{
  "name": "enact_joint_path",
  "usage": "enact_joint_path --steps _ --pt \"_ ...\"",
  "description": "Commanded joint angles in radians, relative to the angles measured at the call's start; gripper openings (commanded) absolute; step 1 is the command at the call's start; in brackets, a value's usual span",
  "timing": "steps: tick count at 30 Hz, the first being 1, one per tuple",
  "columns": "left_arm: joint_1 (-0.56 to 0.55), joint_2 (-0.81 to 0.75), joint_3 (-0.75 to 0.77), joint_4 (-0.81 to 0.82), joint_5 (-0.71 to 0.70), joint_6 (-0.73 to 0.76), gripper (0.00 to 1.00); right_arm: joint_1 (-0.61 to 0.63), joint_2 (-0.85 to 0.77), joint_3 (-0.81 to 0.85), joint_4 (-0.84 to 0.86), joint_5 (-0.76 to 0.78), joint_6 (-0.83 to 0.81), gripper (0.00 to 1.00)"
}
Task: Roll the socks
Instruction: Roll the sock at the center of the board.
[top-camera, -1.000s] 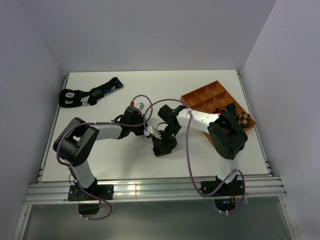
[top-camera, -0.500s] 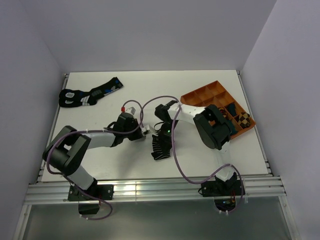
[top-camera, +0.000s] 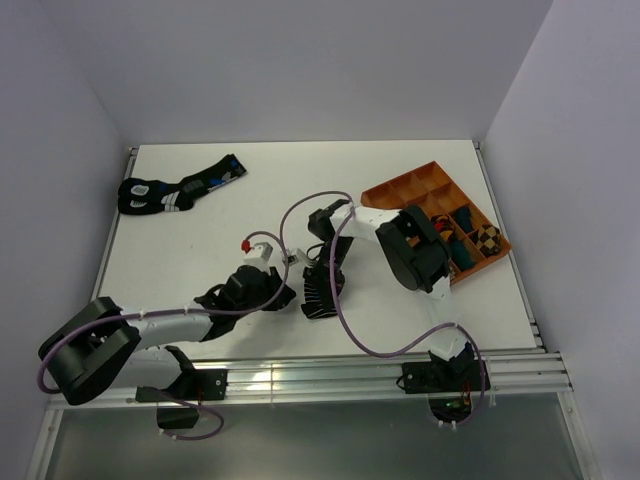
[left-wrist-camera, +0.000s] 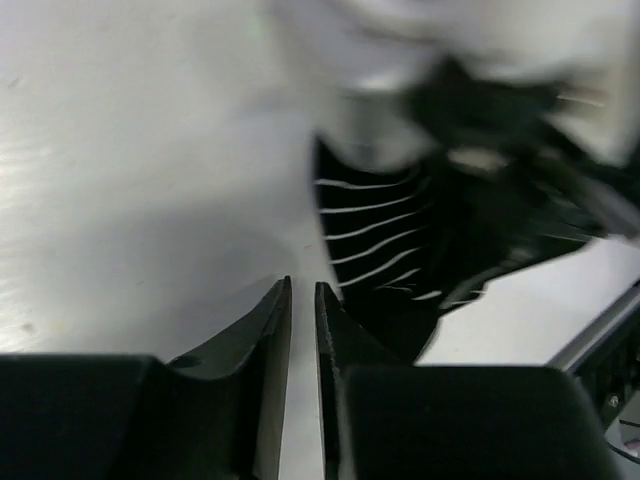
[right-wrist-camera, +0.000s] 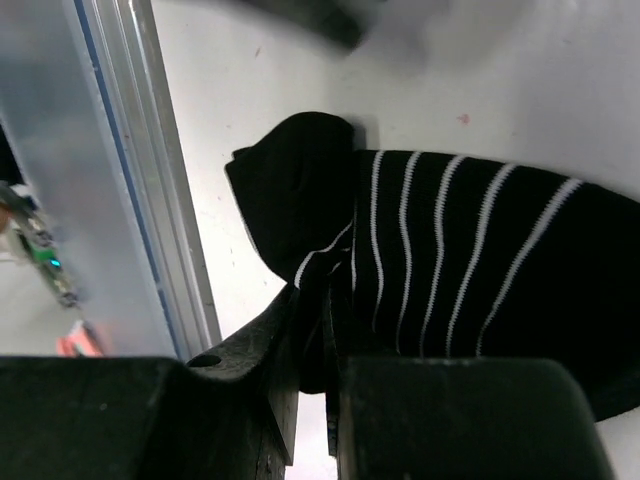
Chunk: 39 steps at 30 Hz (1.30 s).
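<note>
A short black sock with thin white stripes (top-camera: 318, 292) (right-wrist-camera: 450, 260) lies flat on the white table, near the middle and towards the front. My right gripper (top-camera: 327, 272) (right-wrist-camera: 322, 295) comes down on its far end and is shut on a fold of the sock's edge. Low over the table just left of the sock, my left gripper (top-camera: 287, 296) (left-wrist-camera: 303, 290) has its jaws a narrow slit apart, with bare table showing between them. The left wrist view shows the striped sock (left-wrist-camera: 400, 260) ahead and to the right of the left fingertips, blurred.
Black socks with blue and white marks (top-camera: 180, 188) lie at the far left. An orange compartment tray (top-camera: 400, 190) stands at the right with a brown-checked rolled bundle (top-camera: 487, 238) in it. The aluminium rail (right-wrist-camera: 150, 200) runs along the table's near edge.
My left arm has swung back and down towards the near left, its gripper drawing away from the sock's left side and parting slightly. The right gripper kept its hold on the sock.
</note>
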Motion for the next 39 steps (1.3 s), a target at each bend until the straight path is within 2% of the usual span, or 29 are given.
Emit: enact_joint_path --steps 1,5,8,12,18,23,39 --pt "-0.042 -0.044 -0.018 0.193 -0.056 0.098 0.22 -0.014 0.041 0.052 -0.017 0.015 0.050 0.11" --pt "-0.081 -0.032 -0.035 0.291 -0.047 0.166 0.29 -0.022 0.061 0.066 -0.006 0.023 0.085 0.10" --pt "-0.091 0.013 -0.029 0.363 0.018 0.232 0.34 -0.022 0.068 0.074 -0.012 0.024 0.093 0.10" --pt "-0.105 0.105 -0.020 0.446 0.129 0.299 0.34 -0.023 0.073 0.074 -0.008 0.032 0.104 0.10" --pt "-0.148 0.160 -0.026 0.522 0.138 0.336 0.36 -0.025 0.075 0.066 -0.005 0.034 0.110 0.10" --pt "-0.165 0.192 -0.015 0.513 0.144 0.349 0.39 -0.025 0.078 0.066 -0.006 0.037 0.110 0.11" --pt "-0.177 0.214 -0.021 0.444 0.075 0.352 0.39 -0.028 0.079 0.074 -0.017 0.024 0.104 0.14"
